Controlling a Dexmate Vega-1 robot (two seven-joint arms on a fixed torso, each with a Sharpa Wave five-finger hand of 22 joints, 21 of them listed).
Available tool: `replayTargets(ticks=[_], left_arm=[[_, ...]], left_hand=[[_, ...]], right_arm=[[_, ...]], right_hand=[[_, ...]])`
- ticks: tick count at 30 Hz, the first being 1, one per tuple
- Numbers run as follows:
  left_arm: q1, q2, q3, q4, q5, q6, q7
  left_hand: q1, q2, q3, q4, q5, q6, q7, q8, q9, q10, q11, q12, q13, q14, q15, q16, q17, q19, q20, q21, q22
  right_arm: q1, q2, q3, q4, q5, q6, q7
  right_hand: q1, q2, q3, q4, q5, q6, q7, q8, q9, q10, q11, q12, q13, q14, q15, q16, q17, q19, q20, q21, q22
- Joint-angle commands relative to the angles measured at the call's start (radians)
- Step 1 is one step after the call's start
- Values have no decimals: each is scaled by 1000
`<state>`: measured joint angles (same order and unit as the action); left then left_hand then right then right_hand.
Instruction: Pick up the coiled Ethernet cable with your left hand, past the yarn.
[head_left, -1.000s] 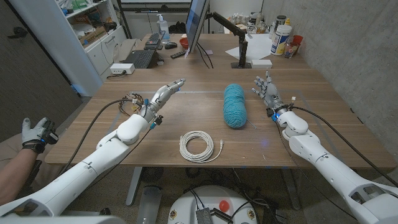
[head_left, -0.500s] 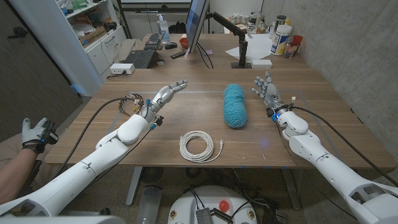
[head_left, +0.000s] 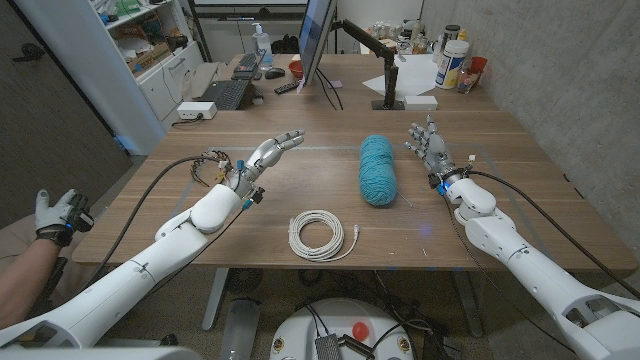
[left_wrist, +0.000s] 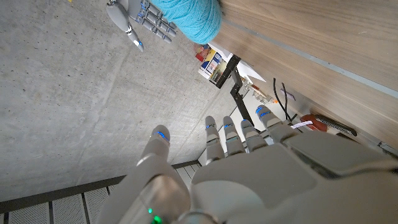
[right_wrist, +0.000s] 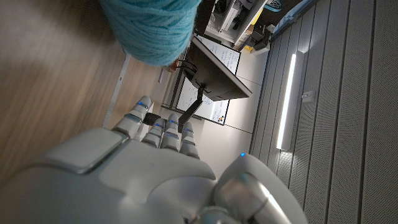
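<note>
A white coiled Ethernet cable (head_left: 322, 235) lies near the table's front edge, between the two arms. A teal skein of yarn (head_left: 377, 169) lies beyond it, toward the right; its end also appears in the wrist views as yarn (left_wrist: 186, 17) and yarn (right_wrist: 151, 28). My left hand (head_left: 268, 152) hangs above the table left of the yarn and beyond the cable, fingers straight and apart, holding nothing. My right hand (head_left: 429, 145) hangs above the table right of the yarn, fingers spread upward, empty. That right hand (left_wrist: 140, 15) also shows in the left wrist view beside the yarn.
A monitor (head_left: 316, 40) on a stand, a keyboard (head_left: 224, 94), a black arm mount (head_left: 385, 70) and several bottles and cups (head_left: 455, 58) stand at the table's far side. A person's gloved hand (head_left: 55, 215) is at the left edge.
My left hand has drifted slightly right. The cable, the yarn and the right hand have not moved.
</note>
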<state>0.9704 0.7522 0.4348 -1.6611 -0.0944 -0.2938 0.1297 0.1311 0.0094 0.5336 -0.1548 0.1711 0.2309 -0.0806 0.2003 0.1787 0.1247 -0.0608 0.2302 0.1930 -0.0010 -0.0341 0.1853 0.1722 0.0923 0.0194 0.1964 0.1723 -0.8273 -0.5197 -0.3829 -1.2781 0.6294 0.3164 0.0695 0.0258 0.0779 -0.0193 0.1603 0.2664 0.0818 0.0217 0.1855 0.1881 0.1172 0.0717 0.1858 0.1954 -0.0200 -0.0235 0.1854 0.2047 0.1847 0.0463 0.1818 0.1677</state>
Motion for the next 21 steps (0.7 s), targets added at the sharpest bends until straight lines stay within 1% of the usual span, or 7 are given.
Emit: replayTargets(ticks=[1, 11, 12, 14, 15, 20, 21], left_arm=[[3, 10, 5, -23, 40, 23, 11], [3, 14, 12, -37, 74, 32, 20], [5, 14, 15, -41, 97, 31, 33], [5, 13, 15, -41, 99, 32, 34], [5, 16, 20, -47, 125, 33, 44], [7, 17, 22, -54, 144, 34, 51], [10, 22, 24, -65, 165, 39, 58]], left_hand=[[13, -2, 1, -5, 9, 8, -3, 6, 4, 9, -1, 3, 4, 4, -39, 2, 2, 5, 3, 4, 1], [17, -4, 1, -6, 10, 10, -3, 5, 4, 10, -4, 2, 4, 5, -40, 1, 3, 2, 9, 2, 1], [17, -4, 1, -6, 10, 11, -3, 4, 5, 11, -5, 2, 4, 4, -41, 1, 3, 2, 9, 1, 1], [18, -4, 1, -6, 10, 11, -3, 4, 5, 10, -4, 2, 4, 5, -41, 1, 3, 2, 10, 1, 1], [18, -5, 1, -6, 10, 12, -3, 4, 5, 11, -5, 2, 4, 5, -41, 1, 3, 3, 11, 1, 1], [20, -6, 0, -7, 10, 19, -2, 5, 5, 15, -5, 3, 4, 6, -43, 1, 2, 5, 7, 1, 1], [21, -6, 0, -7, 10, 20, -2, 5, 5, 16, -6, 3, 4, 7, -43, 1, 2, 5, 7, 1, 1]], right_arm=[[1, -3, -3, -1, -1, -4, 4], [1, -3, -3, -2, -1, -6, 2], [1, -3, -2, -3, -1, -7, 1], [1, -3, -2, -3, -1, -7, 1], [1, -3, -3, -2, -2, -6, 2], [1, -3, -3, -3, -1, -8, 1], [2, -3, -2, -2, -2, -7, 0]], right_hand=[[-4, 23, -4, 0, 7, -4, -3, 6, 3, -5, 3, 5, 2, -11, 3, 5, 1, -5, 0, 4, 3], [-4, 24, -5, 0, 7, -5, -3, 7, 3, -8, 3, 6, 2, -12, 4, 6, 1, -8, 0, 4, 3], [-4, 24, -5, 0, 7, -5, -3, 7, 3, -8, 2, 6, 2, -13, 4, 6, 1, -8, 0, 4, 3], [-4, 24, -6, 0, 7, -5, -2, 7, 3, -9, 2, 6, 2, -13, 3, 7, 1, -9, 0, 4, 3], [-4, 24, -6, 0, 8, -5, -2, 7, 3, -9, 3, 6, 2, -13, 3, 7, 1, -9, 0, 4, 3], [-4, 24, -6, 0, 8, -6, -2, 7, 3, -10, 2, 7, 2, -13, 2, 7, 1, -9, 0, 4, 3], [-4, 24, -6, 0, 8, -6, -2, 7, 3, -10, 3, 7, 2, -13, 3, 7, 1, -10, 0, 4, 3]])
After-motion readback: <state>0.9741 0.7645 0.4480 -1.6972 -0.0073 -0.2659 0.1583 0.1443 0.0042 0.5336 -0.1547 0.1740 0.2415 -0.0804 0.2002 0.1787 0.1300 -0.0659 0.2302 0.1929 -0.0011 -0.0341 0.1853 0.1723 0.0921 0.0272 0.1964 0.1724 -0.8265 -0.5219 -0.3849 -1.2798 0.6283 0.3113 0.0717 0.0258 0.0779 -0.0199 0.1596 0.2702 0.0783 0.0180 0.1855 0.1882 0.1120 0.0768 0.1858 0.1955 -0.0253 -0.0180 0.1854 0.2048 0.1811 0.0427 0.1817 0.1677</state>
